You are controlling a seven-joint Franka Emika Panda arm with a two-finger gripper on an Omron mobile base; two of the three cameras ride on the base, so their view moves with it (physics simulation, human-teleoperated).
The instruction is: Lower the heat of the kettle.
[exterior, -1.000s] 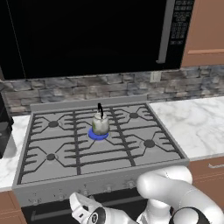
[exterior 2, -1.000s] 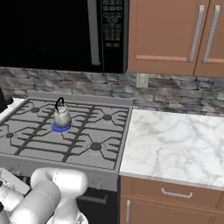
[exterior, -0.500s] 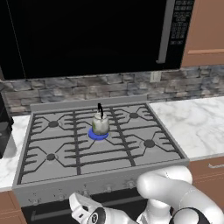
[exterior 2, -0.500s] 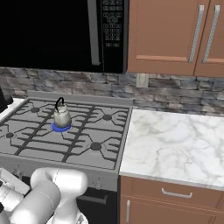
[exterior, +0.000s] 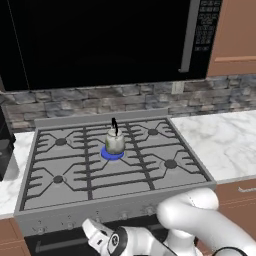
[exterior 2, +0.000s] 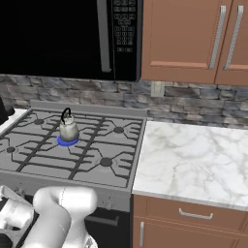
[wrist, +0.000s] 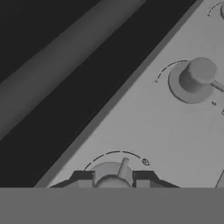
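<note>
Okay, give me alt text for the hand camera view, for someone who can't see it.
Close-up of the stove's grey front panel: the gripper straddles a round control knob, one dark fingertip on each side. A second knob sits further along the panel, and the dark oven door runs alongside.

Both base cameras overlook the stove [exterior: 115,170] from the front; hand camera hugs its knobs [wrist: 197,78]

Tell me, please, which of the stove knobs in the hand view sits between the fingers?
The lower knob, at the bottom of the view, sits between the fingers; the other knob is off at upper right.
</note>
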